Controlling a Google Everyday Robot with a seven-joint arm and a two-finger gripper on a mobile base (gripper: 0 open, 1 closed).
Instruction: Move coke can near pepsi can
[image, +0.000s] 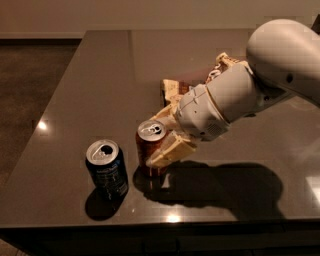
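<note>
The coke can (148, 150), red-orange with a silver top, stands upright on the dark table (100, 75) near its front. The pepsi can (107, 171), dark blue with an opened silver top, stands upright just left of it and a little nearer the front edge, with a narrow gap between them. My gripper (155, 140) reaches in from the right and is opening around the coke can. One cream finger (167, 151) lies along the can's front right side; the other is behind the can.
A tan, wrapper-like object (171, 88) lies on the table behind the gripper, partly hidden by the arm (235, 100). The table's front edge (150, 224) runs just below the cans. The left edge drops to the floor.
</note>
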